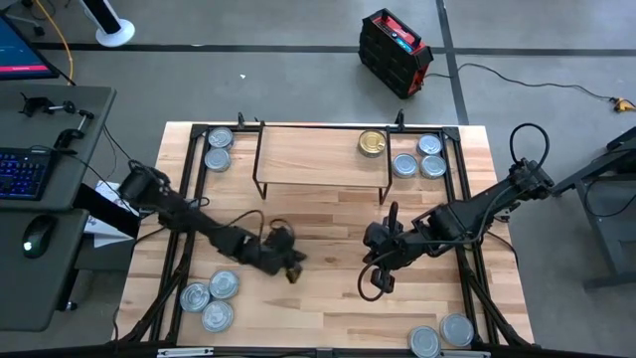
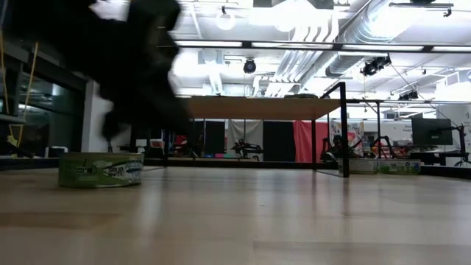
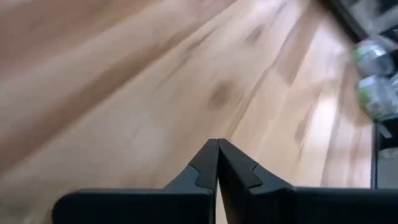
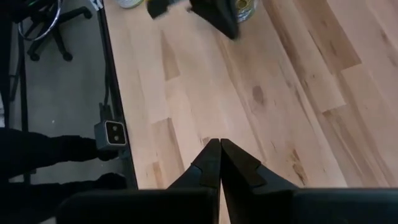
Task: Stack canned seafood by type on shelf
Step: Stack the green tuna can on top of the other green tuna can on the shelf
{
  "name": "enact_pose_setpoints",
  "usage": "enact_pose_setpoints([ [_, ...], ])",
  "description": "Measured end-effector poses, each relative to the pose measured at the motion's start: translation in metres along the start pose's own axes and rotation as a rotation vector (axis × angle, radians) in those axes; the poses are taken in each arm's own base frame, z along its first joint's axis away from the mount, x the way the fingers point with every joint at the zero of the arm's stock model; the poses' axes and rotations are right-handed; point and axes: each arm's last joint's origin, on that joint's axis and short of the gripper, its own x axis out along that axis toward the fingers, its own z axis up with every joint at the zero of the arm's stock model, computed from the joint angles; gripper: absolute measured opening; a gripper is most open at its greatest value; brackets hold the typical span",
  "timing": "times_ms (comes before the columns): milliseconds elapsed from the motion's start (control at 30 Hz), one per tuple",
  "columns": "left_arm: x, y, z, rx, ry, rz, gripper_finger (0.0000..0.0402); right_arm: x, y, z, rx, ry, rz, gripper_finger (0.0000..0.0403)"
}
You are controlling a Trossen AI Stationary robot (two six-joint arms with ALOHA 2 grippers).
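My left gripper (image 1: 286,263) is shut low over the middle of the table, with bare wood past its fingertips (image 3: 217,163) in the left wrist view. A small tin (image 1: 295,269) with a green label (image 2: 101,169) stands on the table right beside it and also shows in the right wrist view (image 4: 245,9). My right gripper (image 1: 376,282) is shut and hovers to the right of it, holding nothing (image 4: 219,163). The shelf (image 1: 323,157) stands at the far side with one gold tin (image 1: 372,143) on its board. My left gripper is shut right beside the green-labelled tin (image 1: 295,269), which stands flat on the table. The low view shows the near side of the tin, and no finger touches it.
Silver tins lie in groups: far left (image 1: 218,149), far right (image 1: 422,159), near left (image 1: 211,298) and near right (image 1: 442,335). Black frame bars run along both table sides (image 1: 467,249). Bare wood lies between the two grippers (image 1: 333,268).
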Motion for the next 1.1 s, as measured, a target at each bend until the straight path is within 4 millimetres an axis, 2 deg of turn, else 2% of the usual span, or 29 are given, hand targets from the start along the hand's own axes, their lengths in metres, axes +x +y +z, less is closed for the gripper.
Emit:
enact_pose_setpoints([
  [67, 0.010, -0.005, 0.015, 0.062, 0.017, -0.026, 0.0000, 0.000, 0.001, 0.000, -0.002, 0.000, 0.003, 0.0000],
  [133, 0.008, -0.012, 0.033, 0.103, 0.072, -0.059, 0.0000, 0.000, 0.001, -0.001, -0.002, 0.009, 0.016, 0.0000],
  [200, -0.006, -0.022, 0.048, 0.181, 0.105, -0.085, 0.0000, 0.000, 0.002, -0.002, -0.004, 0.018, 0.023, 0.0000],
  [267, -0.027, -0.027, 0.052, 0.299, 0.136, -0.076, 0.0000, 0.000, 0.002, -0.002, -0.006, 0.015, 0.015, 0.0000],
  [333, -0.050, -0.024, 0.049, 0.403, 0.176, -0.010, 0.0000, 0.000, 0.002, -0.002, -0.021, 0.015, 0.012, 0.0000],
  [433, -0.076, -0.008, 0.035, 0.517, 0.246, 0.132, 0.0000, 0.000, 0.002, -0.002, -0.057, 0.013, 0.014, 0.0000],
  [533, -0.092, 0.014, 0.022, 0.617, 0.350, 0.284, 0.0000, 0.000, 0.002, -0.001, -0.092, 0.001, 0.007, 0.0000],
  [633, -0.103, 0.026, 0.019, 0.592, 0.412, 0.418, 0.0001, 0.000, 0.000, 0.001, -0.094, -0.022, -0.015, 0.0000],
  [767, -0.107, 0.033, 0.017, 0.399, 0.397, 0.530, 0.0001, 0.000, -0.001, 0.003, -0.087, -0.032, -0.015, 0.0000],
  [933, -0.098, 0.031, 0.019, 0.598, 0.407, 0.462, 0.0001, 0.000, -0.001, 0.004, -0.075, -0.039, -0.009, 0.0000],
  [1100, -0.075, 0.047, 0.015, 0.633, 0.563, 0.392, 0.0001, 0.000, -0.001, 0.004, -0.075, -0.039, -0.007, 0.0000],
])
